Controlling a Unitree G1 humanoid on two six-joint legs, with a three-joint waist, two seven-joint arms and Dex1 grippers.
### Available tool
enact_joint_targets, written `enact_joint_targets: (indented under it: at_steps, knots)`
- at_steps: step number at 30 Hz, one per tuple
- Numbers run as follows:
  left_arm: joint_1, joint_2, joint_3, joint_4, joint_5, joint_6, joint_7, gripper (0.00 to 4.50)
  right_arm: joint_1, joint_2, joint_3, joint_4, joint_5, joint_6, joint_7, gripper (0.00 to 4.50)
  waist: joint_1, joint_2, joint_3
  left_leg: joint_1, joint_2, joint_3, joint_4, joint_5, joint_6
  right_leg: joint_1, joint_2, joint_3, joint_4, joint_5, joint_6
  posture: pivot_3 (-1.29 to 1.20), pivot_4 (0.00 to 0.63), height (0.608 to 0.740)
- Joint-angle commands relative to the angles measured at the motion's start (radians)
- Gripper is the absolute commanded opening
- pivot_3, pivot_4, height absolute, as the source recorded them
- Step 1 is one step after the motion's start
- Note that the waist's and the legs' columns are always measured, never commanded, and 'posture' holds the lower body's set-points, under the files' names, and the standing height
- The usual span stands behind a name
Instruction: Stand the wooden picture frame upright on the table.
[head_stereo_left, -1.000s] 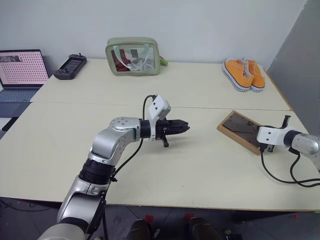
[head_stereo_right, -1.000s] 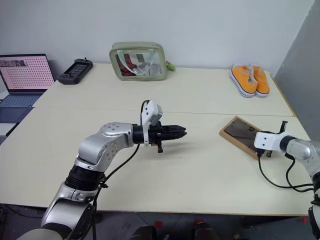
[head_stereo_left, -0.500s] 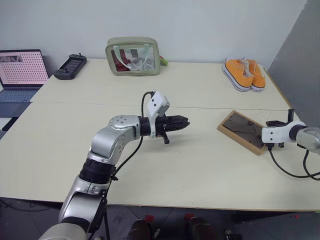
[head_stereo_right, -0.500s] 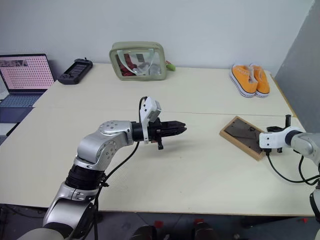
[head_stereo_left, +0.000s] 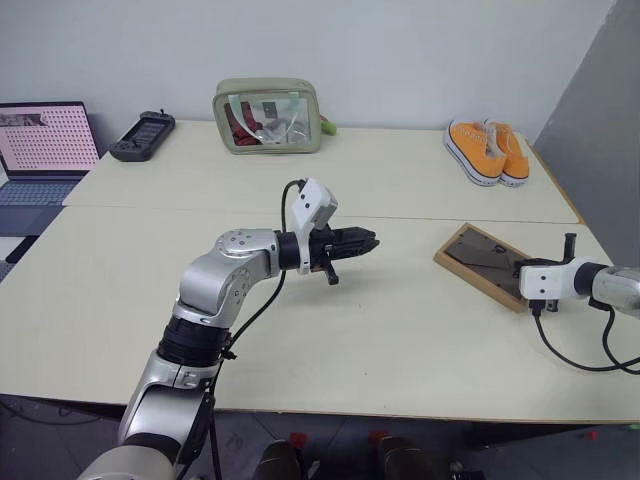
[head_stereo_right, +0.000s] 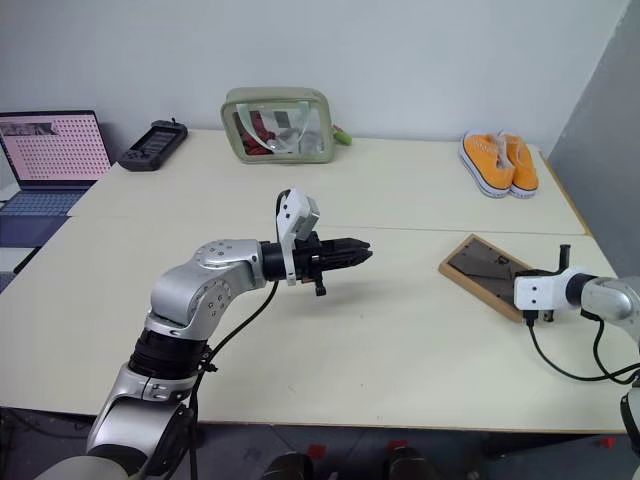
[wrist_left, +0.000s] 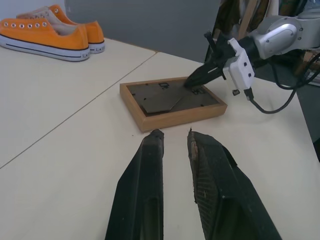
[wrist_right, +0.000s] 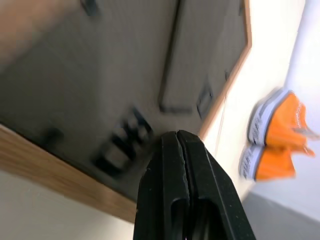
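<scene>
small rectangular light-wood picture frame lying flat on the large pale cream table, near the right edge, dark grey back panel facing up with the prop leg folded flat against it. no upright stance yet. small markings on the back panel, too blurred in the right wrist view to read.

right gripper with its two black fingers clenched together, empty, tips down at the near right part of the grey panel, at or just above its surface; contact not certain.

left gripper held above the middle of the table, well apart from the frame, pointing level toward it, fingers drawn close with a narrow gap, holding nothing.

thin seam line running across the tabletop just behind the frame.

further back: pair of orange canvas sneakers with white soles at the far right corner, sage-green pouch with a clear window at the far centre, black handheld controller to its left, open laptop beyond the left edge, screen showing a grid of pink dots, no legible text.
</scene>
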Motion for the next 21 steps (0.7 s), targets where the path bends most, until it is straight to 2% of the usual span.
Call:
enact_joint_targets:
  at_steps: [1,8,14,21]
  knots:
    - [-0.027,-0.003,0.018,-0.034,-0.013,-0.004,0.003,0.89,-0.041,-0.009,0.037,0.010,-0.094,0.098,-0.089,0.00,-0.001,0.000,0.000,0.000,0.000,0.000,0.000,0.000,0.000,0.000,0.000,0.000,0.000,0.000,0.000,0.00,0.150,0.740]
    - [-0.037,-0.010,0.027,-0.024,-0.017,-0.004,0.012,0.89,-0.156,-0.009,0.116,0.042,-0.235,0.238,-0.231,0.00,0.002,0.001,0.000,-0.004,0.000,0.001,0.000,0.000,0.000,-0.005,-0.001,0.001,0.000,0.000,0.000,0.00,0.150,0.740]
    - [-0.033,-0.011,0.029,-0.036,-0.022,0.001,0.024,0.89,-0.169,0.047,0.153,0.070,-0.267,0.276,-0.233,0.00,0.001,0.001,0.000,-0.004,0.000,0.001,-0.001,0.000,0.000,-0.005,-0.001,0.001,0.000,0.000,0.000,0.00,0.150,0.740]
    - [-0.032,-0.009,0.041,-0.039,-0.029,0.009,0.036,0.89,-0.186,0.067,0.183,0.097,-0.269,0.221,-0.177,0.00,0.001,0.001,0.000,-0.004,0.000,0.001,-0.001,0.000,0.000,-0.005,-0.001,0.001,0.000,0.000,0.000,0.00,0.150,0.740]
